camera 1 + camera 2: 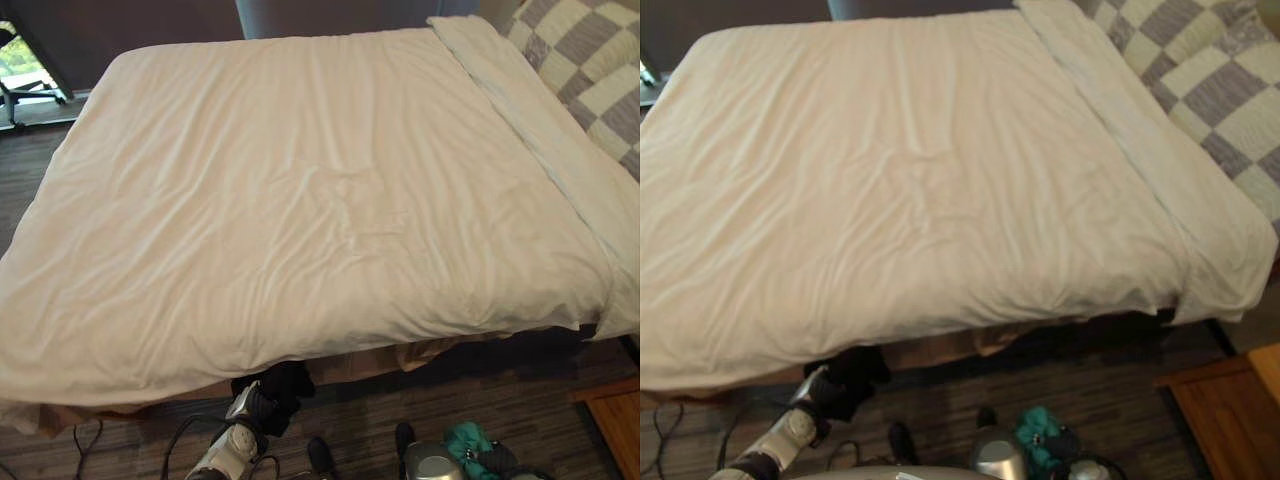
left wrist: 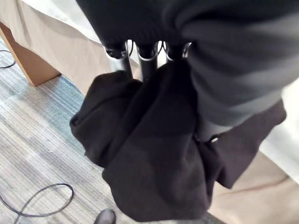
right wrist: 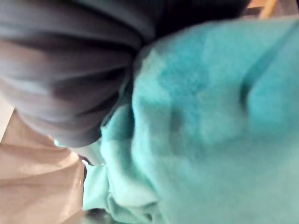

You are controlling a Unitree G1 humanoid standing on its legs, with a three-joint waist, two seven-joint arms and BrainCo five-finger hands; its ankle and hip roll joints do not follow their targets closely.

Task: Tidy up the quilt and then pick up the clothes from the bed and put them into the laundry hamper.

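Observation:
The white quilt (image 1: 320, 200) lies spread flat over the whole bed with only shallow creases. My left hand (image 1: 248, 408) hangs below the bed's near edge, and its fingers (image 2: 119, 58) are curled into a black garment (image 2: 154, 154) that dangles above the floor. The same black garment (image 1: 288, 388) shows just under the quilt's hem. A teal garment (image 3: 210, 130) is bunched tight against my right hand (image 3: 65, 70), low at the near right. That teal garment (image 1: 1040, 430) also shows above the floor in the right eye view.
A checkered pillow (image 1: 590, 70) rests at the head of the bed, far right. A wooden piece of furniture (image 1: 1230, 410) stands on the floor at the near right. The bed's beige base (image 2: 70, 51) is close behind my left hand. A chair (image 1: 20, 90) stands far left.

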